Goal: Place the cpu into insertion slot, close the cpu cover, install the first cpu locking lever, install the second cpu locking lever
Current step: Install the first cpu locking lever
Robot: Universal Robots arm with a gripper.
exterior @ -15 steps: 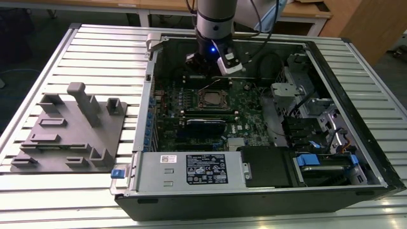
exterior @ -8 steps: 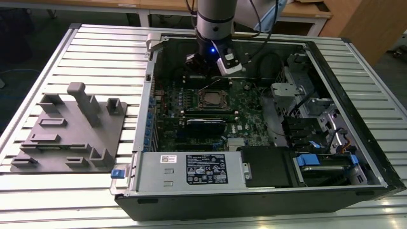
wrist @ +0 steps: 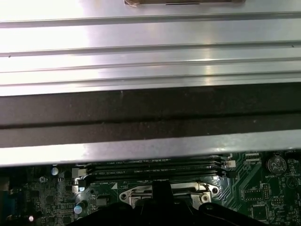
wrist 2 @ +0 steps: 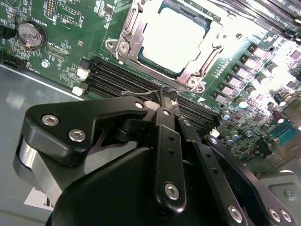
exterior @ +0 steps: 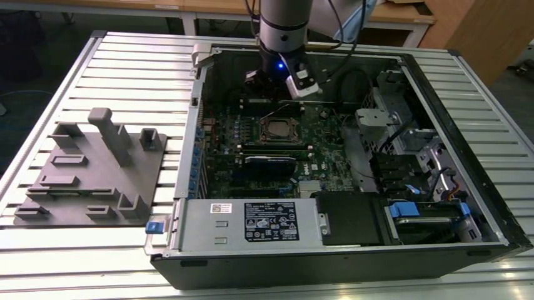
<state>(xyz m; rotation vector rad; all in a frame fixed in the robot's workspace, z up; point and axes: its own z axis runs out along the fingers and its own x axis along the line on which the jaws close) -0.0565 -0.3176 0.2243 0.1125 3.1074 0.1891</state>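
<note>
**Second wrist view.** The gripper (wrist 2: 165,95) is shown with its fingers drawn together. Their tips meet at a thin wire locking lever (wrist 2: 138,92) just beside the memory slots (wrist 2: 122,77). Whether the lever is pinched between them cannot be told. The cpu (wrist 2: 174,35) is seated in the insertion slot (wrist 2: 190,81). Its silvery top is seen through the window of the cpu cover (wrist 2: 134,30), which is laid flat over it. A coin battery (wrist 2: 31,34) is mounted on the green circuit board (wrist 2: 70,28), well apart from the slot.

**Exterior view.** The arm (exterior: 284,25) is positioned over the 12 o'clock edge of the open computer case (exterior: 467,156). The slot is found near the gripper, at its 6 o'clock. A labelled power supply (exterior: 250,222) is set at 6 o'clock of the board. A blue latch (exterior: 154,226) is fixed at the case's 8 o'clock corner. A grey fixture block (exterior: 92,169) is placed on the slatted metal counter (exterior: 142,69) at 9 o'clock of the case, apart from it.

**First wrist view.** The dark case wall (wrist: 150,117) and the counter's slats are seen beyond the memory slots.
</note>
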